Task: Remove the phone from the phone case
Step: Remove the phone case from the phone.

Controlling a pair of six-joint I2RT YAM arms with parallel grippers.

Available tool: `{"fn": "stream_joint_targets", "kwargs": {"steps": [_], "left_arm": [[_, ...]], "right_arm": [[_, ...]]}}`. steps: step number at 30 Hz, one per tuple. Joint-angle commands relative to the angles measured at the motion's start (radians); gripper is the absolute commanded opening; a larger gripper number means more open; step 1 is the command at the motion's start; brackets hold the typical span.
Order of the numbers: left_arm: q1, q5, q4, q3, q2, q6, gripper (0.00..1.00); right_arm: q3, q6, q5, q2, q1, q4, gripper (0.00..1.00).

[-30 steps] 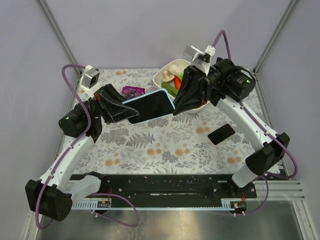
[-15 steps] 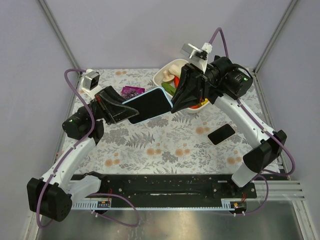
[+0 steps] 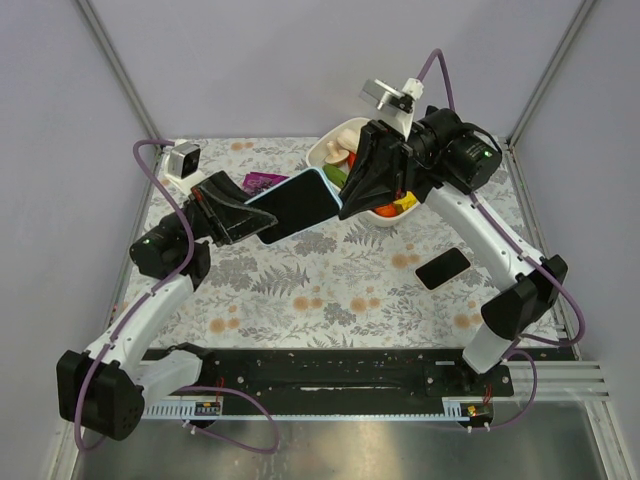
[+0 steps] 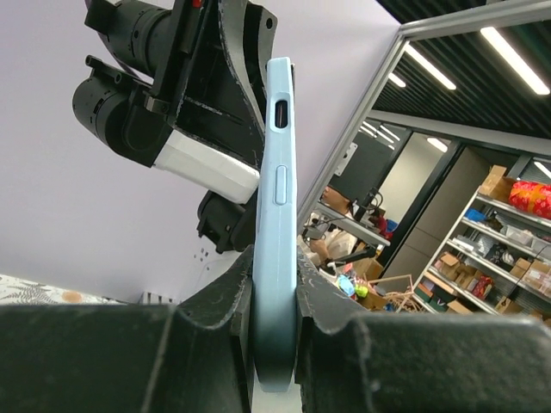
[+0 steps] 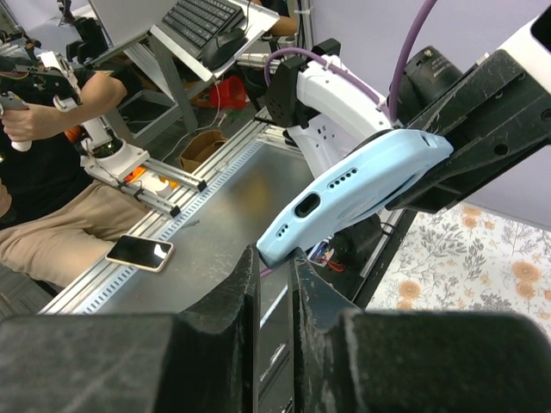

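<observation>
The phone (image 3: pixel 298 206), dark screen up, sits inside a light-blue phone case (image 3: pixel 273 188) held in the air above the table. My left gripper (image 3: pixel 250 215) is shut on the case's left end; in the left wrist view the case (image 4: pixel 275 206) stands edge-on between the pads of that gripper (image 4: pixel 275 301). From the right, my right gripper (image 3: pixel 345 205) is shut on the case's other end. In the right wrist view its jaws (image 5: pixel 274 258) pinch the corner of the case (image 5: pixel 362 194) beside the charging port.
A white bowl (image 3: pixel 332 150) of toy food stands at the back, behind the right gripper. A purple packet (image 3: pixel 262 181) lies at the back left. A second black phone (image 3: pixel 442 268) lies flat on the floral cloth at the right.
The right arm has swung the cased phone's right end slightly toward the back left, while its left end has stayed nearly in place. The right wrist has risen. Both grips are unchanged.
</observation>
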Motion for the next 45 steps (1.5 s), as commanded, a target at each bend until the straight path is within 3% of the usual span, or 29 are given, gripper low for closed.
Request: {"fn": "stream_joint_targets", "kwargs": {"steps": [1,11,18,24,29,33,34,35,36,38,41,45], "left_arm": [[-0.112,0.005,0.233,0.022,0.042,0.019,0.0],[-0.118,0.026,0.234,0.033,0.038,0.029,0.0],[-0.06,0.022,0.226,0.009,0.024,0.052,0.0],[-0.015,0.035,0.196,0.006,0.004,0.08,0.0],[0.028,0.078,0.049,0.034,-0.002,0.181,0.0],[0.055,0.104,-0.164,0.072,0.001,0.317,0.0],[0.063,0.111,-0.233,0.091,0.001,0.359,0.0],[0.074,0.121,-0.313,0.109,0.002,0.412,0.0],[0.08,0.132,-0.426,0.135,0.002,0.478,0.0],[0.089,0.164,-0.77,0.215,-0.002,0.705,0.0],[0.089,0.103,-1.494,0.417,0.015,1.263,0.0],[0.087,0.057,-1.781,0.526,0.03,1.525,0.0]], "right_arm": [[-0.009,-0.083,-0.011,0.171,0.085,0.078,0.02],[0.044,-0.053,-0.014,0.223,0.088,0.076,0.02],[0.067,0.046,-0.063,0.223,0.059,0.056,0.06],[0.009,0.095,-0.071,0.186,0.002,0.056,0.17],[0.07,0.193,-0.071,0.22,-0.08,0.058,0.49],[0.311,0.275,-0.072,0.297,-0.125,0.029,0.56],[0.322,0.199,-0.074,0.288,-0.131,-0.032,0.68],[0.363,0.174,-0.072,0.295,-0.136,-0.081,0.72],[0.397,0.174,-0.072,0.3,-0.14,-0.086,0.82],[0.463,0.155,-0.072,0.297,-0.157,-0.111,0.85],[0.562,0.065,-0.071,0.294,-0.192,-0.222,0.92],[0.728,-0.186,-0.043,0.303,-0.22,-0.55,1.0]]}}
